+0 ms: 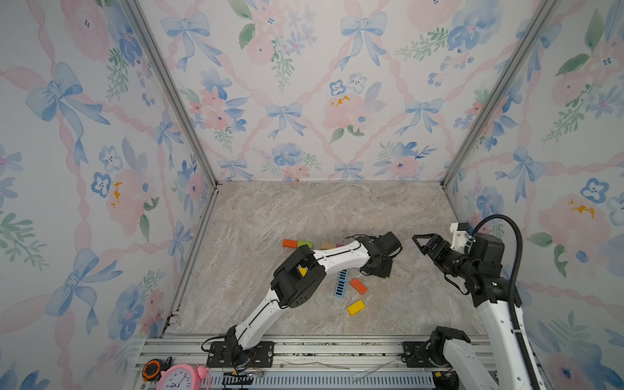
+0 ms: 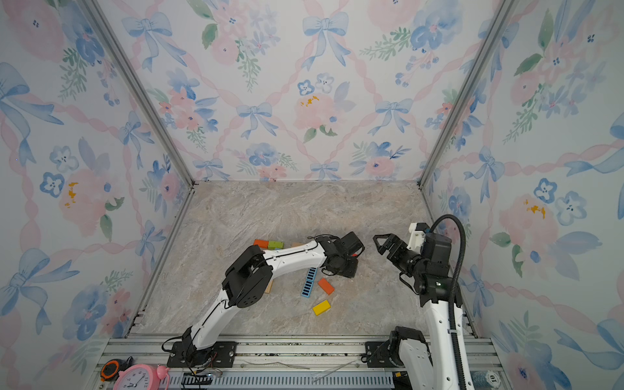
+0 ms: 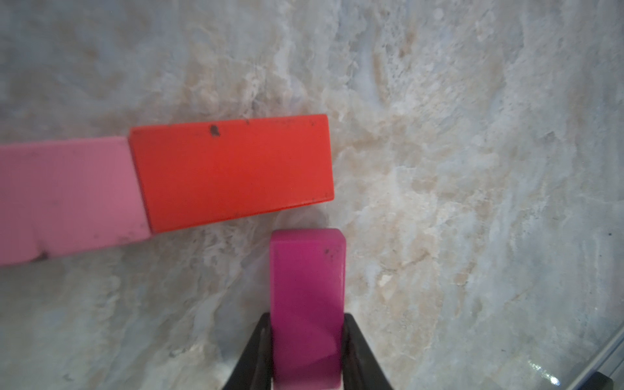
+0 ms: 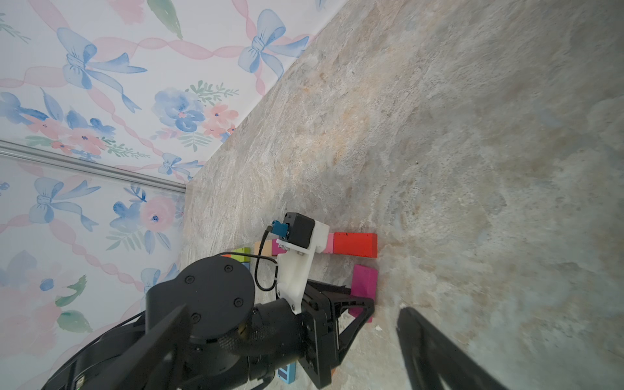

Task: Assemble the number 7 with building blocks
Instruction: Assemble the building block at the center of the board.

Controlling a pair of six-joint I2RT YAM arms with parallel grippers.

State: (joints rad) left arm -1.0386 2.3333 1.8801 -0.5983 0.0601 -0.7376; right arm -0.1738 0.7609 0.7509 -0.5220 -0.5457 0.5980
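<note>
A: Building blocks [image 2: 309, 283], where?
B: Lower centre of the frame in both top views, on the marble counter [image 1: 304, 209]. There's a row with an orange block [image 1: 289, 243], green block [image 1: 305, 243] and tan block [image 1: 327, 245]. The rest of it is hidden by the left arm [image 1: 337, 255].
A: Loose ones?
B: Striped blue block [image 1: 341, 283], second orange block [image 1: 358, 286] and yellow block [image 1: 356, 307], below the arm, apart from the row.
A: Left claw?
B: Left claw [image 3: 308, 319] is clamped on a magenta block [image 3: 308, 270], fingers on its long sides.
A: The number 7 [image 4: 354, 244]?
B: Partly laid. Pink block [image 3: 67, 199] butts end to end with red block [image 3: 233, 172]. The magenta block lies crosswise just beside the red one's free end, with a small gap.
A: Right claw?
B: Right claw [image 1: 418, 244] gapes wide and holds nothing. It's mid-right of the frame, clear of all blocks.
</note>
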